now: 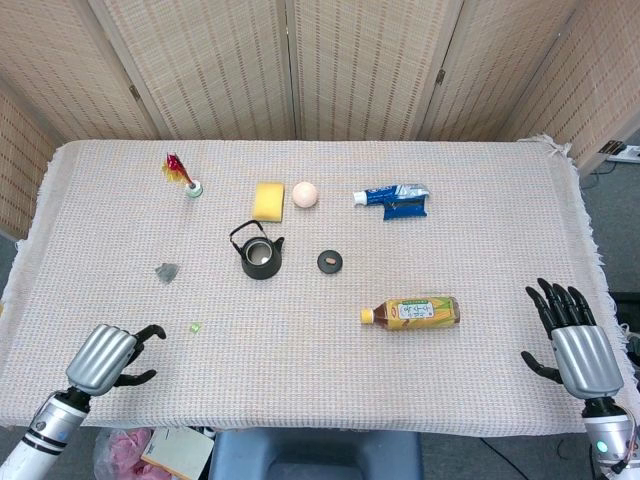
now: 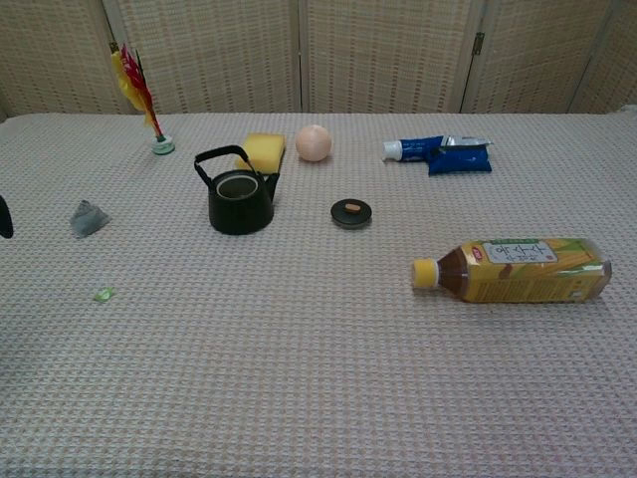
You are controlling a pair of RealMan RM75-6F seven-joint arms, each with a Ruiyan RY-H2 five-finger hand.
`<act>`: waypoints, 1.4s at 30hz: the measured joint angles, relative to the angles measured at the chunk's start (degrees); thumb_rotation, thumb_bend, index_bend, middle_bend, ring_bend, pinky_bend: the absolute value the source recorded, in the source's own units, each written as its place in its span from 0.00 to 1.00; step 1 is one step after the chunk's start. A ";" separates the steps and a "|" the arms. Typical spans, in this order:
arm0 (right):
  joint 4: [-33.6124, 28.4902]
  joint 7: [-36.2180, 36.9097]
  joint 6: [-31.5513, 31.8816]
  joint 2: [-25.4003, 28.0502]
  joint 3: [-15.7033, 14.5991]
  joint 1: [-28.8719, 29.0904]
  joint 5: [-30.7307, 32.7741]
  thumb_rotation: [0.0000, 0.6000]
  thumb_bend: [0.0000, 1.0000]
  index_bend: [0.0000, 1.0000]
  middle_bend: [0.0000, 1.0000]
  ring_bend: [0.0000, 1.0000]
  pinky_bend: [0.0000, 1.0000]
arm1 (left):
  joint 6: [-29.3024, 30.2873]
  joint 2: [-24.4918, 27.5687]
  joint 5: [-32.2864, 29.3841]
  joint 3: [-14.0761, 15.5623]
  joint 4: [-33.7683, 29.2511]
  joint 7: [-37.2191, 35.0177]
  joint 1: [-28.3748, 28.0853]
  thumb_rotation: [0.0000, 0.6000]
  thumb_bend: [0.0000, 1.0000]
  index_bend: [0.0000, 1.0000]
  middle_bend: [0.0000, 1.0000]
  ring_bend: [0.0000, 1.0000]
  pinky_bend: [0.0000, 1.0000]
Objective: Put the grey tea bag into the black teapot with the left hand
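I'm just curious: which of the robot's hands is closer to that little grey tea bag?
Left. The left hand is over the table's near left corner, just short of the grey tea bag. The right hand is across the table at its right edge.

The tea bag lies left of the teapot; the lid lies right of it, the sponge behind.

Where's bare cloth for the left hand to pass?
Free: the near strip from left hand to bottle, and between tea bag and teapot. Crowded: sponge against the teapot, ball beside it.
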 measured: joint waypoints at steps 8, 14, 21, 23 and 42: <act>0.12 1.82 0.39 0.64 0.33 -0.05 0.40 1.00 0.13 0.00 0.00 0.00 0.00 | -12.69 0.17 -7.90 -2.49 -4.46 0.38 -7.66 1.00 0.32 0.49 1.00 0.97 1.00; 0.31 3.12 1.35 1.22 0.51 -0.52 0.50 1.00 0.13 0.00 0.00 0.00 0.00 | -19.63 -1.75 -13.58 -4.77 -3.65 -0.24 -12.89 1.00 0.40 0.49 1.00 0.97 1.00; 0.47 4.10 2.11 1.63 0.55 -0.93 0.34 1.00 0.13 0.00 0.00 0.00 0.00 | -22.47 -5.58 -15.15 -4.71 -0.26 -0.74 -15.30 1.00 0.40 0.47 1.00 0.97 1.00; 0.49 4.19 2.23 1.65 0.56 -1.00 0.34 1.00 0.13 0.00 0.00 0.00 0.00 | -23.06 -6.55 -15.52 -4.49 0.98 -1.04 -15.70 1.00 0.40 0.46 1.00 0.97 1.00; 0.27 2.38 0.99 1.08 0.81 -0.62 1.56 1.00 0.13 0.00 0.00 0.00 0.00 | -26.09 -13.03 -14.98 -1.70 16.67 -7.73 -18.35 1.00 0.39 0.43 1.00 0.97 1.00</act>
